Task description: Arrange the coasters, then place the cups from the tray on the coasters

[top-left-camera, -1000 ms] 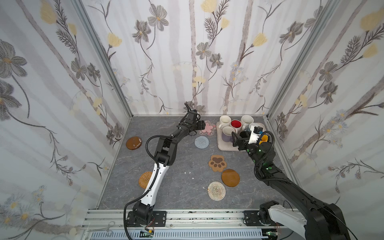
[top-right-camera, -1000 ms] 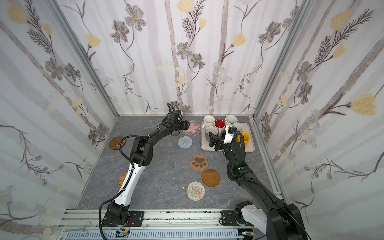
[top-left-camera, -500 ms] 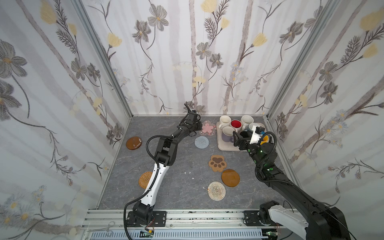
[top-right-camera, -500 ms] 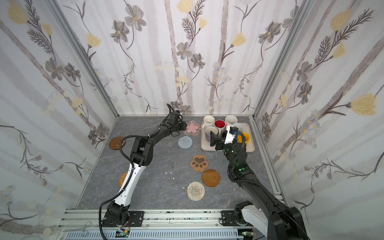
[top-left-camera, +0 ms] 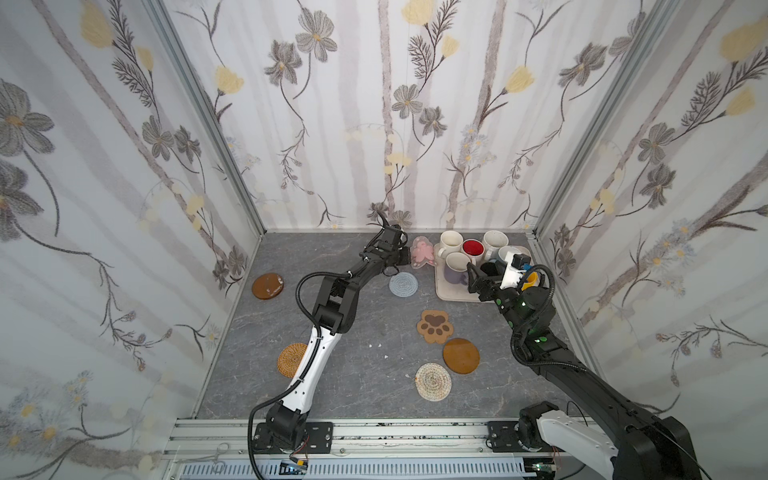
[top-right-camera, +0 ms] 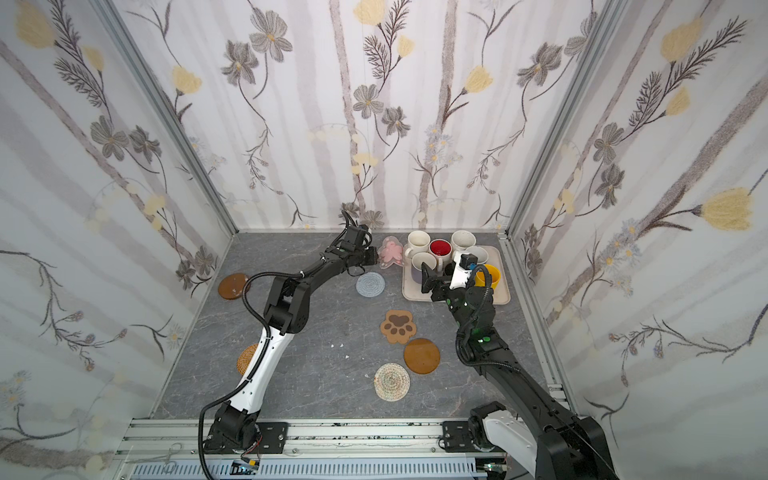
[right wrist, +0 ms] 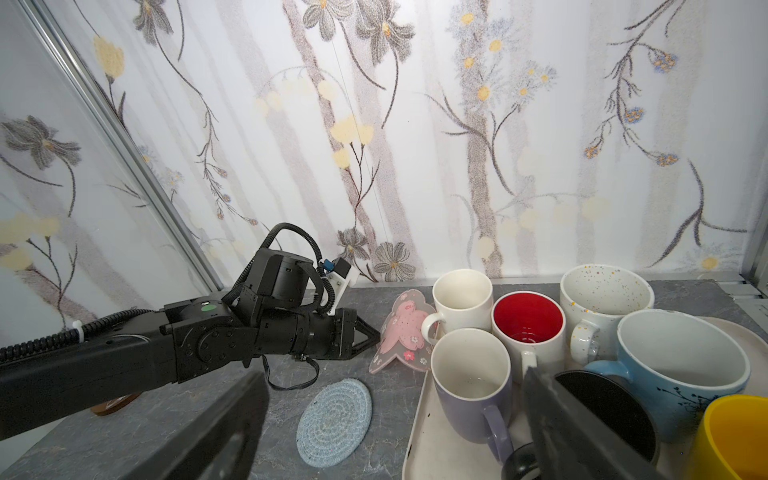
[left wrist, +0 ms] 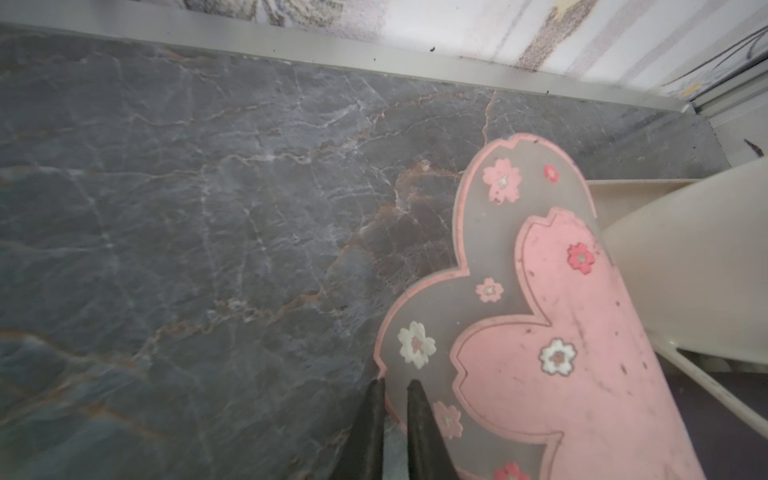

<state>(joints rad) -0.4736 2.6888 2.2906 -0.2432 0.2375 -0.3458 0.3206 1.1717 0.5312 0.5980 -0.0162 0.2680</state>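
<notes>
Left pincer (left wrist: pixel 397 390) is clamped on the rim of the pink flower coaster (left wrist: pixel 561 374) (tilted up, as the right wrist view shows). Right pincer (right wrist: pixel 392 374) gapes wide near the lavender mug (right wrist: pixel 471 390), holding nothing.

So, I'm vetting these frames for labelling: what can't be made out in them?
- Orange rattan coaster: partly behind the left arm, both top views.
- Black cup: partly behind jaws of the right gripper, right wrist view.
- Yellow cup: cut off by the right wrist view's edge.
</notes>
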